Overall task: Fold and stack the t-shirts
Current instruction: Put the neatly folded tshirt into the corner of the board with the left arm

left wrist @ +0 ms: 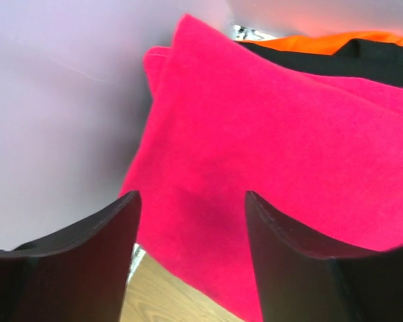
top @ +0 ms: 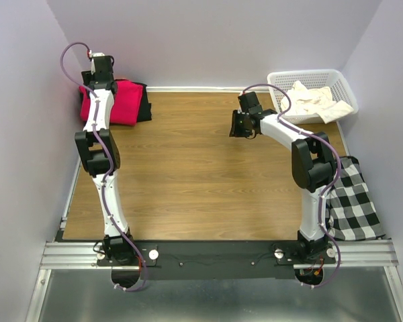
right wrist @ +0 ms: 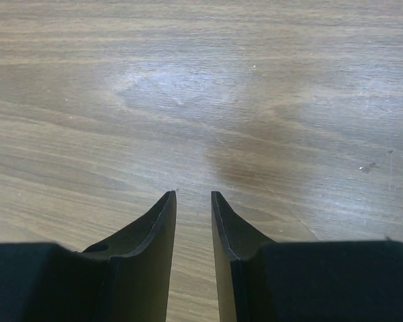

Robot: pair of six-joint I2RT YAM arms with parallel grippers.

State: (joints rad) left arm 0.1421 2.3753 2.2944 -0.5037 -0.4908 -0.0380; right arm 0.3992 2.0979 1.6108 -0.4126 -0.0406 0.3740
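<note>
A folded crimson-red t-shirt lies at the table's far left corner, on top of a black t-shirt. My left gripper hovers over the red shirt's left edge, open and empty. In the left wrist view the gripper frames the red shirt, with the black shirt behind it. A crumpled cream-white t-shirt lies in the white basket. My right gripper hangs over bare wood at centre right; in its wrist view the gripper is narrowly open and empty.
A black-and-white checked cloth hangs over the table's right edge beside the right arm. An orange patch shows behind the black shirt. Lilac walls close in the left, back and right sides. Bare wooden table lies between the arms.
</note>
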